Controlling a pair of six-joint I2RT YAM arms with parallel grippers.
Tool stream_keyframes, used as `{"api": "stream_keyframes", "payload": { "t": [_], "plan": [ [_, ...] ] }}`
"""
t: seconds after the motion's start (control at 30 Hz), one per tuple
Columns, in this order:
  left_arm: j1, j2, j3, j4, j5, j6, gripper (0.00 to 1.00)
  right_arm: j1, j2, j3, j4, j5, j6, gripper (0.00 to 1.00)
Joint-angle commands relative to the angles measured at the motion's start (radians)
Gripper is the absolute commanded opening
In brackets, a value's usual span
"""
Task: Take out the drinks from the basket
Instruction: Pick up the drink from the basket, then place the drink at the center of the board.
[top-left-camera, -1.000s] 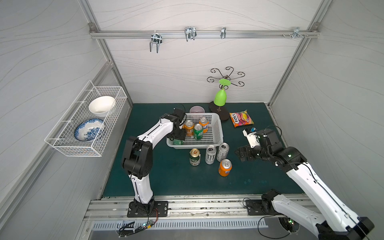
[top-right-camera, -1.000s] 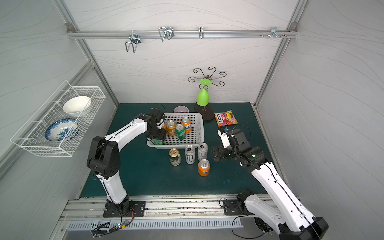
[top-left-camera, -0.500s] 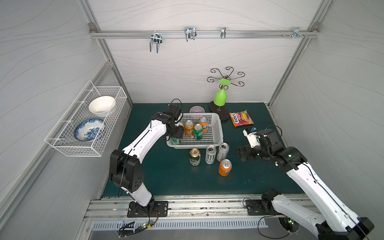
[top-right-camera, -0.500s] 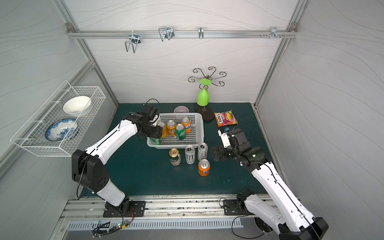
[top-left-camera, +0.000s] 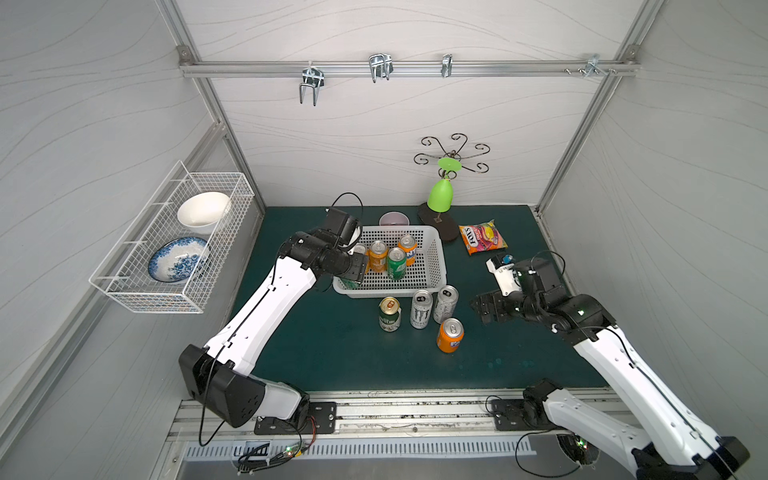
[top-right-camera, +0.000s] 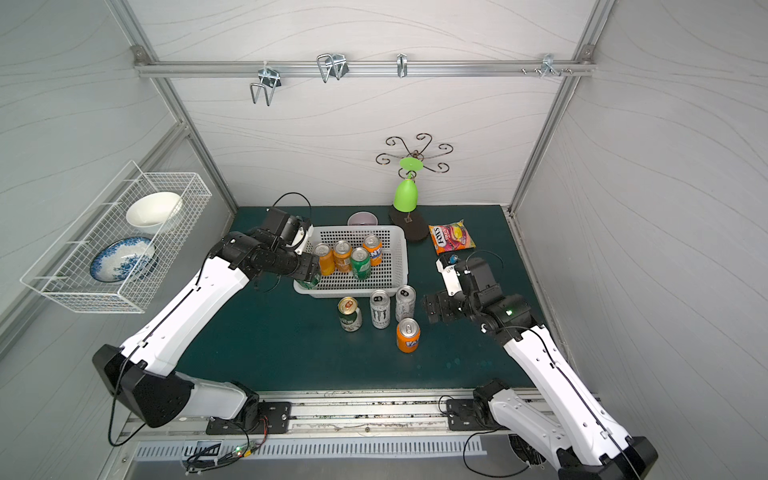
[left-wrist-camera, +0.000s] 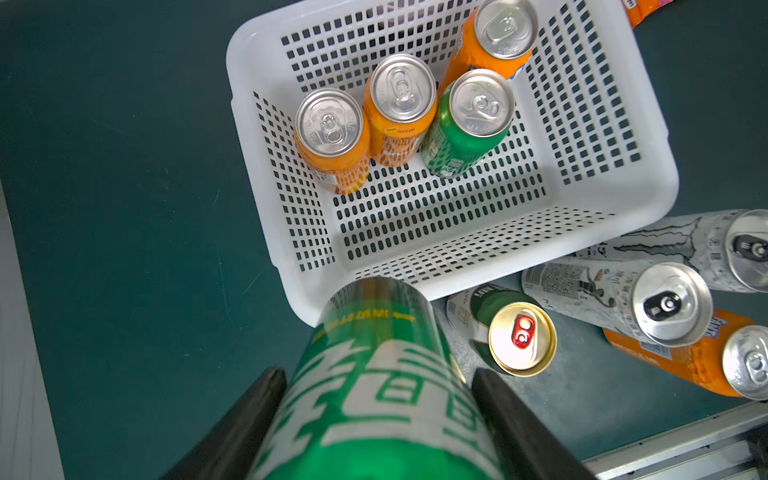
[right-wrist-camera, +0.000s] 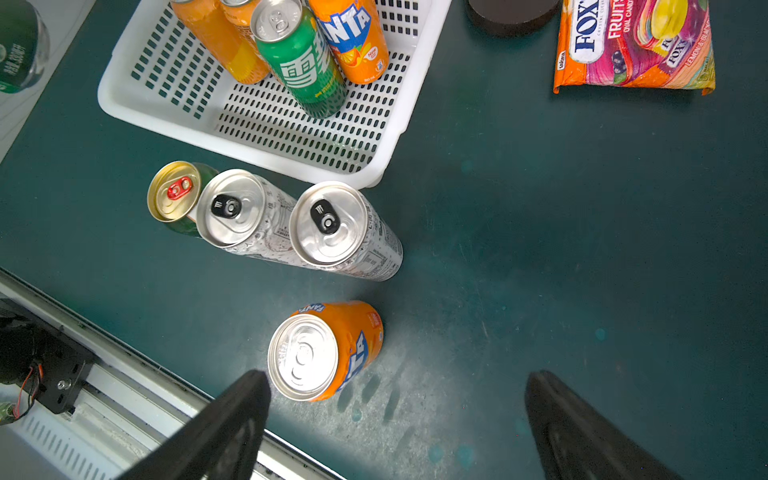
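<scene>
Risk: green can (left-wrist-camera: 374, 395), gripped in left jaws at basket (left-wrist-camera: 656, 178) corner, could be snagged there or knocked into gold-topped can (left-wrist-camera: 521, 338). Right jaws spread wide, empty.

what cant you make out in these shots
The green can in the left gripper: its near end is cut off by the left wrist frame edge, and the wrist covers most of it in both top views.
Whether that can clears the basket rim: it overlaps the corner, so no telling.
The lilac cup: its lower part is hidden behind the basket's far wall in both top views.
The candy bag: cut off by the right wrist frame edge.
</scene>
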Motion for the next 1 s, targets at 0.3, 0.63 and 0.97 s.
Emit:
{"api": "stream_keyframes", "payload": {
  "t": [0.3, 0.63, 0.97],
  "plan": [
    [-0.045, -0.137, -0.162, 0.035, 0.022, -0.047, 0.66, -0.007, -0.012, -0.008, 0.015, -0.011, -0.010, 0.99],
    [-0.057, -0.164, -0.298, 0.109, 0.058, -0.076, 0.66, -0.007, 0.001, 0.001, 0.016, -0.016, -0.014, 0.99],
    [-0.063, -0.132, -0.443, 0.276, 0.001, -0.117, 0.66, -0.009, 0.003, 0.008, 0.008, -0.011, -0.022, 0.99]
  ]
}}
